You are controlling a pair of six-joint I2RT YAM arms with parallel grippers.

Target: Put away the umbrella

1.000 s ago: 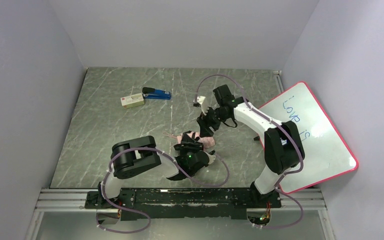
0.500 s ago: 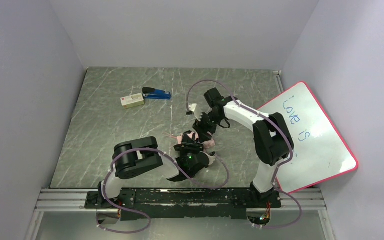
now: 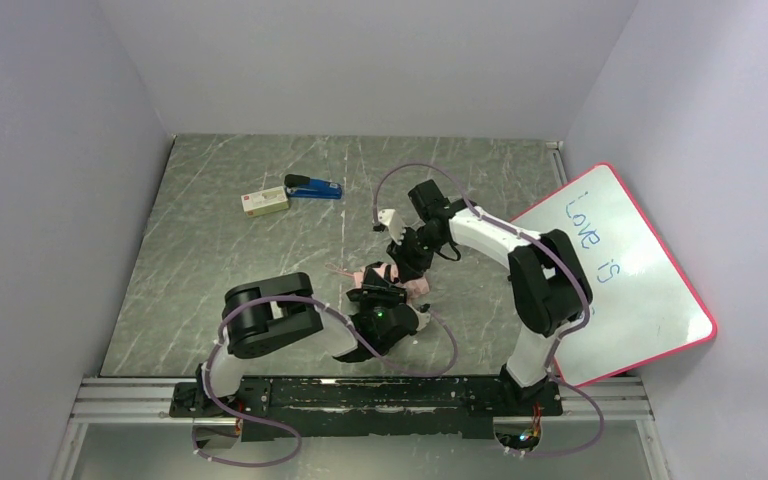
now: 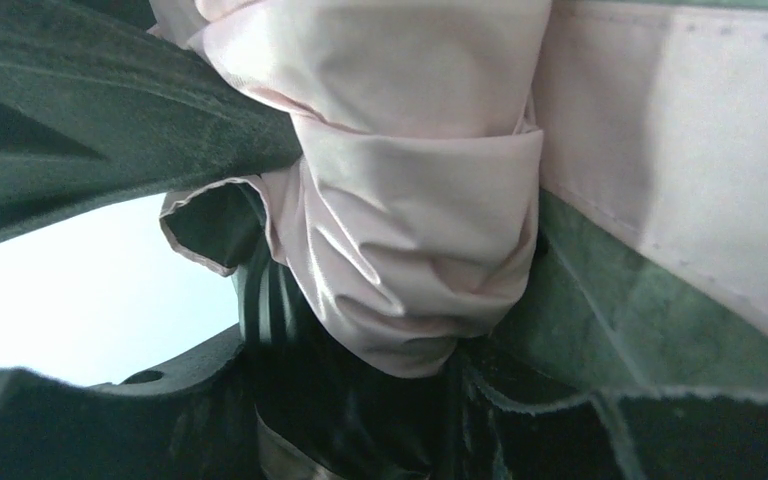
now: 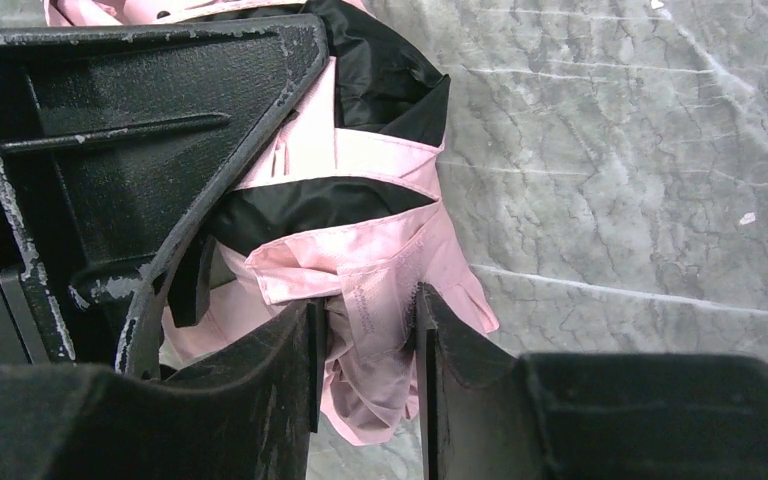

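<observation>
The pale pink umbrella (image 3: 419, 288) lies folded and crumpled on the grey marbled table (image 3: 210, 260), just ahead of the arm bases. My left gripper (image 3: 381, 296) is shut on its near end. In the left wrist view the bunched pink fabric (image 4: 410, 200) fills the space between the dark fingers. My right gripper (image 3: 406, 268) reaches down from the far side. In the right wrist view its jaws (image 5: 370, 310) press from both sides on a fold of pink fabric with a stitched strap (image 5: 375, 285). Black lining (image 5: 300, 200) shows among the folds. The shaft and handle are hidden.
A blue stapler (image 3: 313, 187) and a small white box with a red end (image 3: 265, 202) lie at the far left of the table. A pink-rimmed whiteboard (image 3: 610, 270) with blue writing leans at the right edge. Grey walls close in the sides and back.
My right gripper has moved down onto the umbrella and its jaws have closed on the fabric. The left gripper and the umbrella have stayed where they were.
</observation>
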